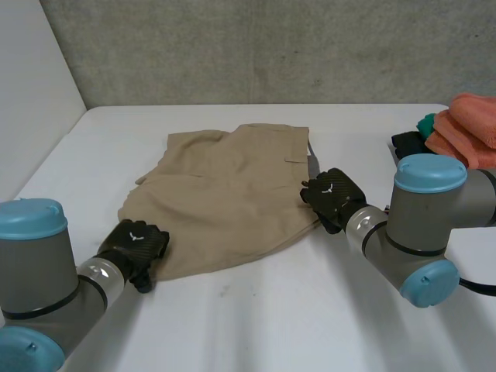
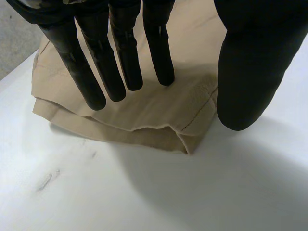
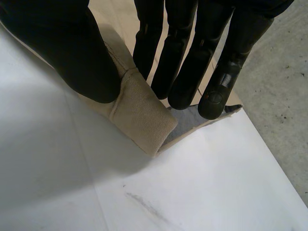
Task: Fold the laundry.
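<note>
The left hand (image 1: 136, 244) sits nearest, at the near-left corner of the khaki shorts (image 1: 225, 201), with its fingers straight on the hem and its thumb apart beside it. The right hand (image 1: 333, 198) pinches the waistband corner at the shorts' right edge between thumb and fingers. The shorts lie flat mid-worktop (image 1: 310, 310). They look light, soft and limp, so the doubled hem and waistband should give the firmest hold.

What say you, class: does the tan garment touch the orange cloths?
No, the tan garment lies flat mid-table, with bare table between it and the orange cloths.
</note>
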